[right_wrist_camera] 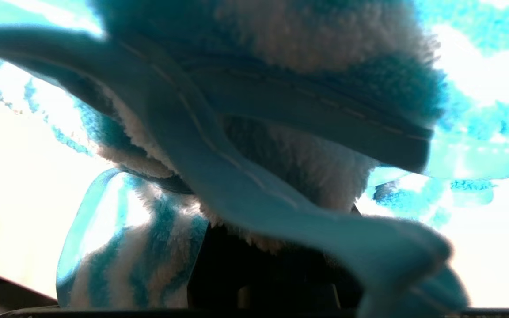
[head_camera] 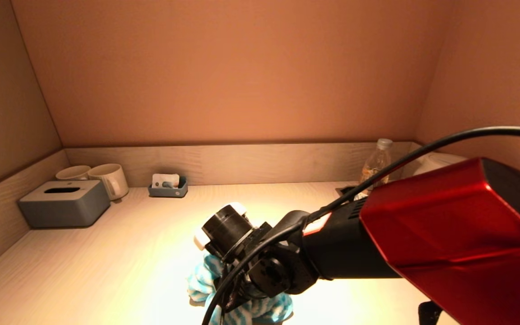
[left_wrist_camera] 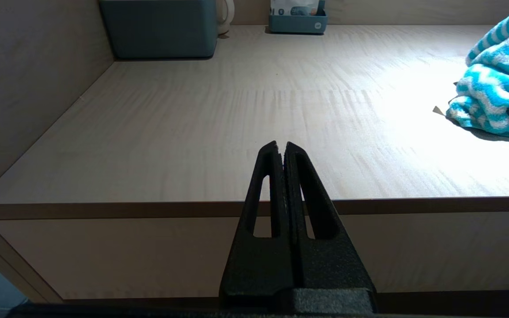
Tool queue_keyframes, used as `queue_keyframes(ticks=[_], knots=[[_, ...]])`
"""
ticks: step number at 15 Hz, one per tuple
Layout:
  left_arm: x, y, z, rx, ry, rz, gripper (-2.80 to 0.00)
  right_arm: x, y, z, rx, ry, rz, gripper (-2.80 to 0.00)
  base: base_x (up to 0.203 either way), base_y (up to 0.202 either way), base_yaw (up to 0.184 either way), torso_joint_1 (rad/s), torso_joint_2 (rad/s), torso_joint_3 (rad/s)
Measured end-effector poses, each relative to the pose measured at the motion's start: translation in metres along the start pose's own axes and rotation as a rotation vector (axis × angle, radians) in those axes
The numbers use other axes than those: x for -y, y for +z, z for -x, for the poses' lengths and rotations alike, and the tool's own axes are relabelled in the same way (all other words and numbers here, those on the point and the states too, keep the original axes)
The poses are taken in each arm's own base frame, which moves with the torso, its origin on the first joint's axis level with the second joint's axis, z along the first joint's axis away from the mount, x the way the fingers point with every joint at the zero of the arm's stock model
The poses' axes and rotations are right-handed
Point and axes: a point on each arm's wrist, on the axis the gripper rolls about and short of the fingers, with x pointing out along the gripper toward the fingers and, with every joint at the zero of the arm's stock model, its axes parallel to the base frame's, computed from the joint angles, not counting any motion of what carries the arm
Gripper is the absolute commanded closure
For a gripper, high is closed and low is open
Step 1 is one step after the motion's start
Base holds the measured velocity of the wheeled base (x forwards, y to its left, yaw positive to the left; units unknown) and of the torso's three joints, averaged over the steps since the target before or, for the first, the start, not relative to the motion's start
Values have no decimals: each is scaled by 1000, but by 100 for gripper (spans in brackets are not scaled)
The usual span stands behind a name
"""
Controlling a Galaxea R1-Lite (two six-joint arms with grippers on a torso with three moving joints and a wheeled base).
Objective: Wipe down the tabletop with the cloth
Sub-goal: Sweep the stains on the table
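Parked off the tabletop (left_wrist_camera: 219, 132) front edge: left gripper (left_wrist_camera: 282, 152), jaws pressed together. At 6 o'clock: striped cloth (head_camera: 206, 280), bunched, clamped by right gripper (head_camera: 237, 295), fingers buried. Farther, 11 o'clock: small tray (head_camera: 168, 191) holding sachets, in full view.

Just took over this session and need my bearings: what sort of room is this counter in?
Probably a hotel room or office refreshment nook: a wooden counter recessed between walls, with two mugs, a tissue box, a sachet tray and a water bottle.
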Motion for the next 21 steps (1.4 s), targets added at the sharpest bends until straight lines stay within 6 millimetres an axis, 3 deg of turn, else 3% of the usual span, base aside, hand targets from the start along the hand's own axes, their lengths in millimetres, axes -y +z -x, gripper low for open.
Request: queue_keyframes(ticks=[4, 8, 10, 15, 18, 21], knots=[[0, 0, 0, 0, 0, 0, 0, -19, 29, -5, 80, 38, 7, 0, 0, 0, 0, 0, 0, 0], [0, 0, 0, 0, 0, 0, 0, -22, 64, -15, 139, 38, -21, 0, 0, 0, 0, 0, 0, 0], [0, 0, 0, 0, 0, 0, 0, -6, 73, -29, 121, 2, -48, 0, 0, 0, 0, 0, 0, 0], [0, 0, 0, 0, 0, 0, 0, 64, 79, -50, 39, -110, -155, 0, 0, 0, 0, 0, 0, 0], [0, 0, 0, 0, 1, 0, 0, 99, 72, -42, -15, -159, -214, 0, 0, 0, 0, 0, 0, 0], [0, 0, 0, 0, 0, 0, 0, 111, 52, -28, -81, -184, -219, 0, 0, 0, 0, 0, 0, 0]])
